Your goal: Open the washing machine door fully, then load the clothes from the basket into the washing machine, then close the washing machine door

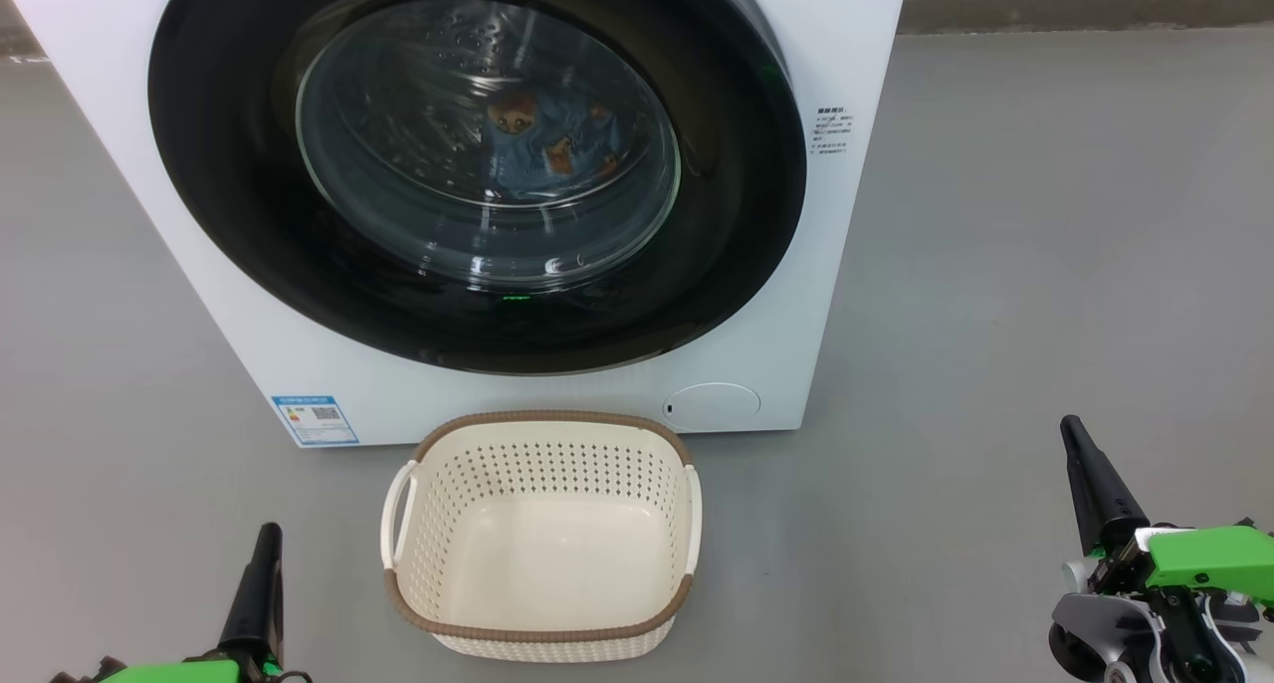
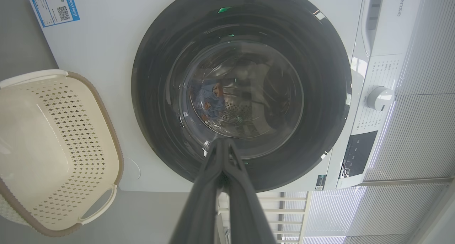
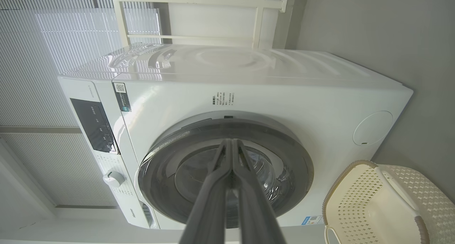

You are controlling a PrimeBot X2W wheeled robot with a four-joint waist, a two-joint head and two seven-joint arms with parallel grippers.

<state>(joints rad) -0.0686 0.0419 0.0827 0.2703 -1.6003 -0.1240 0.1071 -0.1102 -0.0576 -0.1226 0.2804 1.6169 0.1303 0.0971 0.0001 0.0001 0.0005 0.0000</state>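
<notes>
1. Washing machine: white front-loader standing on the grey floor, facing the robot.
2. Washing machine door: glossy black ring with a clear bulging window, shut flush against the machine front.
3. Basket: cream, perforated, with a brown rim. It sits on the floor just before the machine, below the door, between the two grippers. Its bare bottom shows.
4. Right gripper: lower right of the head view, well apart from the basket. Its fingers are pressed together with nothing held.
5. Left gripper: lower left, near the basket. Its fingers are pressed together with nothing held.
6. Clothes: light blue fabric with brown and orange print, seen through the window, lying inside the drum.
7. Blue label sticker: on the machine front, at the lower left corner.
</notes>
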